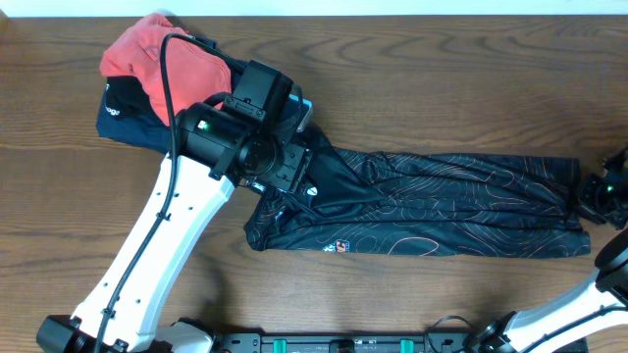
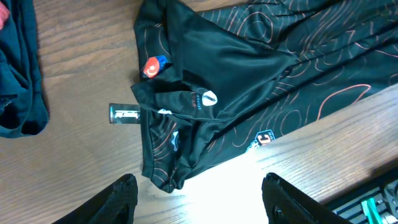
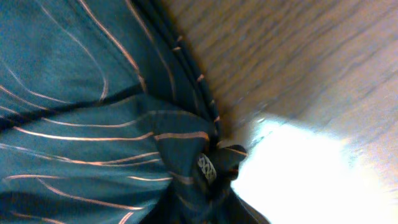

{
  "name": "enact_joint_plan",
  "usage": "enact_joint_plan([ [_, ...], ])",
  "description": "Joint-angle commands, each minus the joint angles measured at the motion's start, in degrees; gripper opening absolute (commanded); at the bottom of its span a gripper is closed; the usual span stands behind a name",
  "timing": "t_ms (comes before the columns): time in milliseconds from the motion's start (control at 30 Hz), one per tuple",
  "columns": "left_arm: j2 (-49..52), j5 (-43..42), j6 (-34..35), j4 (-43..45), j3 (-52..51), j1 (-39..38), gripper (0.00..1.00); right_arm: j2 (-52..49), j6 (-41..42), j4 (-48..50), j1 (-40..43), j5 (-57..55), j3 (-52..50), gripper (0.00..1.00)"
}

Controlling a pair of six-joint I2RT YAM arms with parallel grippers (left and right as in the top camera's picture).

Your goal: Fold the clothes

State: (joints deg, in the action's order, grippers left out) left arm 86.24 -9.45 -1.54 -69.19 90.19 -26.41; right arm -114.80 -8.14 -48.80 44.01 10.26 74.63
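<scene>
The jersey (image 1: 432, 201) lies in a long left-to-right band on the table (image 1: 442, 78), its right end pinched in the right gripper (image 1: 589, 196), its collar end just beneath the wide-open left gripper (image 2: 199, 190).

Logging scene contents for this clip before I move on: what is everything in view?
black jersey: one, black with orange contour lines, stretched lengthwise across the table's middle and right.
coral-red garment: one, coral-red, far-left corner, on the navy one.
navy garment: one, navy, beneath it.
label: one, black, on the wood beside the jersey.
table: one, brown wood, under everything.
left claw: one, black, open above the jersey's left end.
right claw: one, black, shut on the jersey's right end.
</scene>
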Motion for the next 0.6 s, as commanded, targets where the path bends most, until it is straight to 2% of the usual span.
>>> enact_joint_plan([
  [0,-0.31,1.60,-0.39,-0.20,1.22,0.07,0.66,-0.90,0.66,-0.57,-0.37,0.92,-0.28,0.01],
  [100,-0.31,1.62,-0.39,-0.24,1.22,0.07,0.66,0.39,4.57,-2.03,-0.17,0.20,1.18,0.01],
  [200,-0.31,1.62,-0.42,-0.17,1.22,0.07,0.66,3.02,12.52,-5.73,-0.59,-5.44,3.10,0.01],
  [567,-0.31,1.60,-0.39,0.63,1.22,0.04,0.67,17.92,15.28,-9.16,-12.02,-8.70,3.15,0.01],
])
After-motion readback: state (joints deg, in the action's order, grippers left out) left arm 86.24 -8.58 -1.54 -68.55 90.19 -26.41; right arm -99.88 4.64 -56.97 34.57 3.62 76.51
